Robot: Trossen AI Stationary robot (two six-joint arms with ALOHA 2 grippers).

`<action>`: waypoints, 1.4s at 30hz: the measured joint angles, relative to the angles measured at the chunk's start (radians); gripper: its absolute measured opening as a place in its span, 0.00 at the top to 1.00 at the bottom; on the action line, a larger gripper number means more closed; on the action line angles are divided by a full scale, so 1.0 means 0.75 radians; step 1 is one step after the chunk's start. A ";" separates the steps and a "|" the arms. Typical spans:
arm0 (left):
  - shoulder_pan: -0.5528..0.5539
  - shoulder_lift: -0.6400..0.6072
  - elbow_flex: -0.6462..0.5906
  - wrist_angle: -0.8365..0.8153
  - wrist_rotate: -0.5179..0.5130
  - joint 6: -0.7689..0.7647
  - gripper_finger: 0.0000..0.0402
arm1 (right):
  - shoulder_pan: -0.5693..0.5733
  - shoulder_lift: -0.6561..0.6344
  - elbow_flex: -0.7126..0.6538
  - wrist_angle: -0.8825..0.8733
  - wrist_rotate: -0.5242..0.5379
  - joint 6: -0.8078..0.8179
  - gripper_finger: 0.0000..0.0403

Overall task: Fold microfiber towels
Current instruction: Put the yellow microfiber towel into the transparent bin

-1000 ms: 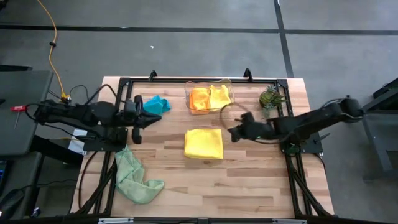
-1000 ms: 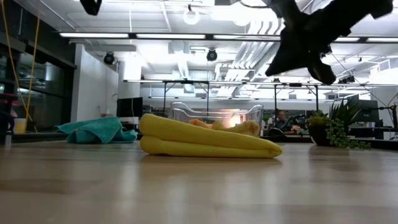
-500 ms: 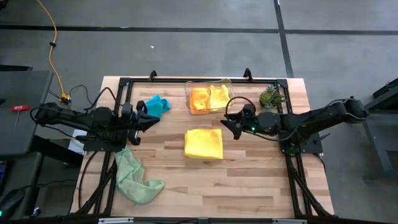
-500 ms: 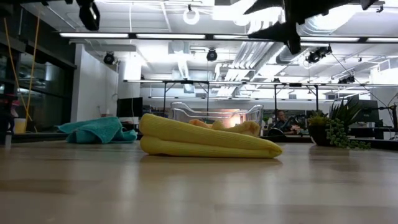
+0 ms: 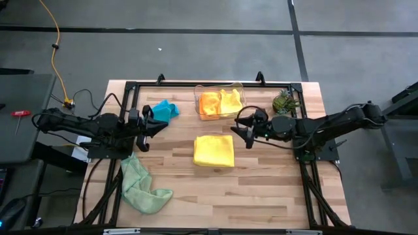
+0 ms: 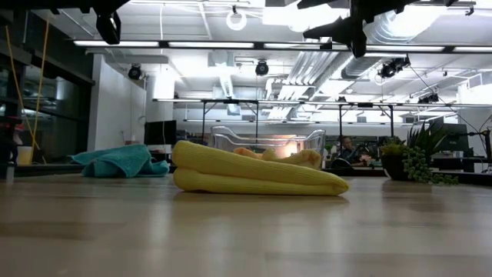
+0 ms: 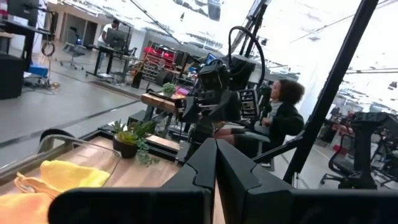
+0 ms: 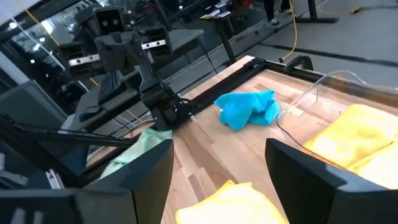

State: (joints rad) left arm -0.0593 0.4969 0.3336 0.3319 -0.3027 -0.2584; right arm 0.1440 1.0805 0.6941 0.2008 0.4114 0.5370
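A folded yellow towel (image 5: 214, 151) lies flat at the middle of the table, a thick flat pile in the low view (image 6: 254, 175). A teal towel (image 5: 163, 109) lies crumpled at the far left, and a light green towel (image 5: 140, 185) lies bunched at the near left. An orange towel (image 5: 209, 104) and a second yellow towel (image 5: 230, 101) sit in the clear bin (image 5: 197, 98). My right gripper (image 5: 244, 133) hovers open, just right of the folded towel and above table height. My left gripper (image 5: 154, 124) is shut in the air near the teal towel.
A small potted plant (image 5: 283, 102) stands at the far right, next to the bin. Black frame rails (image 5: 302, 163) run along the table's left, right and far sides. Bare wood lies in front of the folded towel (image 5: 248, 196). A seated person (image 7: 283, 115) shows beyond the table.
My right gripper has opened and risen above the folded yellow towel's right side, shifting slightly toward the far edge. My left gripper, still shut, has turned a little in place near the teal towel. The towels have not moved.
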 joint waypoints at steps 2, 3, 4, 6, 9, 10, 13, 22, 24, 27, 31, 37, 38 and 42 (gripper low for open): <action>0.000 0.000 0.000 -0.002 0.000 0.000 1.00 | 0.000 0.000 0.000 0.000 -0.001 -0.025 0.39; 0.000 0.000 0.000 -0.002 0.000 0.001 0.99 | 0.000 0.000 0.000 0.000 0.000 -0.019 0.39; 0.000 0.000 0.000 -0.003 0.000 0.000 0.99 | 0.000 0.000 0.000 -0.001 -0.001 0.007 0.39; 0.000 0.000 0.000 -0.009 0.000 0.000 0.98 | 0.000 0.000 0.001 -0.026 -0.002 0.074 0.39; 0.000 0.000 0.000 -0.008 0.000 0.001 0.95 | 0.000 0.001 0.001 -0.160 0.000 0.244 0.39; 0.000 0.000 0.000 -0.009 0.000 0.001 0.95 | 0.000 0.001 0.001 -0.221 0.001 0.331 0.39; 0.000 0.000 0.000 -0.008 0.001 0.001 0.93 | 0.004 0.001 0.001 -0.455 -0.008 0.618 0.39; 0.000 0.000 0.001 -0.009 0.001 0.046 0.92 | 0.065 0.163 0.001 -0.802 -0.072 1.128 0.39; 0.000 0.000 0.001 -0.011 0.001 0.046 0.92 | 0.065 0.246 0.002 -0.765 -0.103 1.188 0.39; 0.000 0.000 0.001 -0.019 0.000 0.046 0.92 | 0.059 0.381 0.002 -0.712 -0.172 1.295 0.39; 0.000 0.000 0.001 -0.026 0.000 0.046 0.92 | 0.058 0.545 0.002 -0.548 -0.197 1.363 0.39; 0.000 0.000 0.001 -0.028 0.000 0.046 0.92 | 0.056 0.706 0.002 -0.341 -0.179 1.378 0.39; 0.000 0.001 0.001 -0.028 0.000 0.046 0.92 | 0.054 0.726 0.002 -0.339 -0.179 1.378 0.39; 0.000 0.000 0.001 -0.029 0.000 0.046 0.92 | 0.054 0.761 0.004 -0.275 -0.165 1.347 0.39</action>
State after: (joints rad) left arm -0.0593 0.4969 0.3341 0.3103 -0.3027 -0.2241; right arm 0.1844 1.6510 0.6971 -0.0056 0.2876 1.5471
